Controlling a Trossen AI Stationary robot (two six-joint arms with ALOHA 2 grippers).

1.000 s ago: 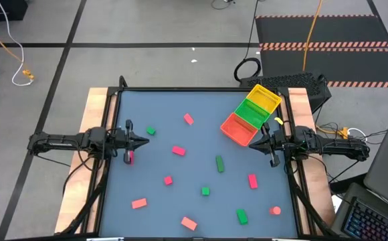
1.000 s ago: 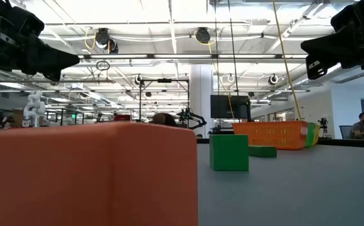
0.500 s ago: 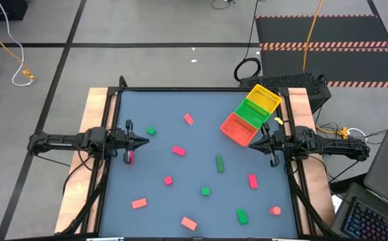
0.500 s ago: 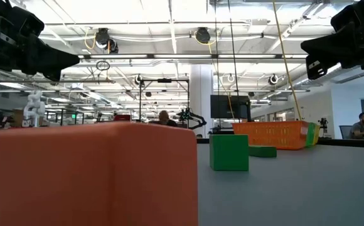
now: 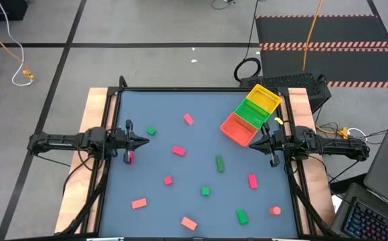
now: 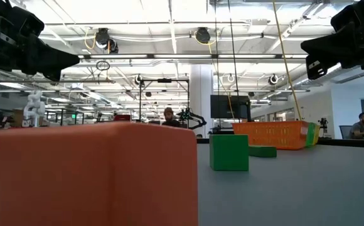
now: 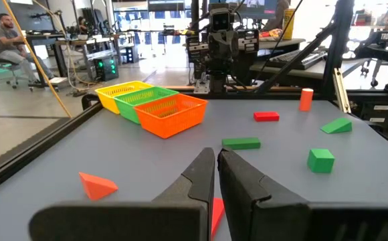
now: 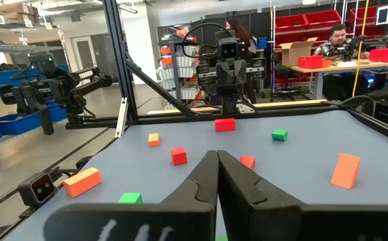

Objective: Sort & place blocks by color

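Observation:
Red or pink blocks and green blocks lie scattered flat on the grey table (image 5: 147, 221). Among them are a pink bar (image 5: 178, 150), a green bar (image 5: 219, 163), a small green block (image 5: 151, 131) and a red block (image 5: 130, 157) beside my left arm. My left gripper (image 5: 146, 141) hovers at the table's left side, shut and empty; it also shows in the left wrist view (image 7: 218, 155). My right gripper (image 5: 253, 142) hovers at the right side near the tray, shut and empty; it also shows in the right wrist view (image 8: 217, 155).
A tray (image 5: 251, 115) with yellow, green and orange-red compartments stands slantwise at the table's far right and shows empty in the left wrist view (image 7: 150, 107). An orange block (image 6: 88, 176) stands right in front of the low camera, with a green cube (image 6: 228, 152) behind it. People show in the room beyond.

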